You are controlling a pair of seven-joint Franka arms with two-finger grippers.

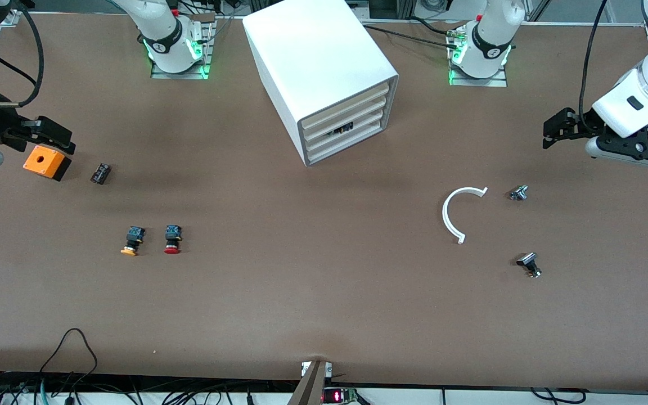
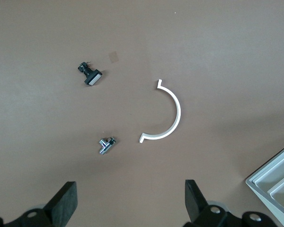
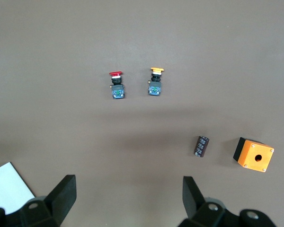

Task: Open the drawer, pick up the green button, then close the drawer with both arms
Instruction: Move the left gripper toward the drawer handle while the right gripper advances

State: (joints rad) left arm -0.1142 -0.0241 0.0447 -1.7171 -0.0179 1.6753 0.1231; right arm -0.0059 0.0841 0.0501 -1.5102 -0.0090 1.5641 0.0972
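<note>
Nearest the front camera we have the small black-and-chrome part point(image 1: 529, 265), and close to it a white half-ring point(image 1: 455, 213) and a little chrome fitting point(image 1: 518, 193), all at the left arm's end of the tabletop point(image 1: 324, 315). None of that is our business.

Our business is the cabinet point(image 1: 324, 73), standing between the two bases, its four cream fronts all pushed in. We see something dark through the gap in the stack, at the third drawer point(image 1: 346, 132) from the top, but we cannot tell whether that is the green button. No green cap shows anywhere.

At the right arm's end lie the orange-capped button point(image 1: 131, 240) and the red-capped button point(image 1: 172, 239) side by side; farther from the camera sit a small black cylinder point(image 1: 100, 172) and an orange box point(image 1: 46, 162).

Both arms wait. We see the left gripper point(image 2: 130, 201) over bare tabletop near the chrome fitting, jaws wide apart and empty; the right gripper point(image 3: 128, 196) hangs over bare tabletop, jaws also apart and empty.

What could go wrong, by our reckoning? The cabinet looks light and unanchored, so a one-armed pull may drag it along instead of sliding the drawer. The fronts sit tight together, so we could hook the wrong one. And the loose orange and red buttons invite a wrong pick.
</note>
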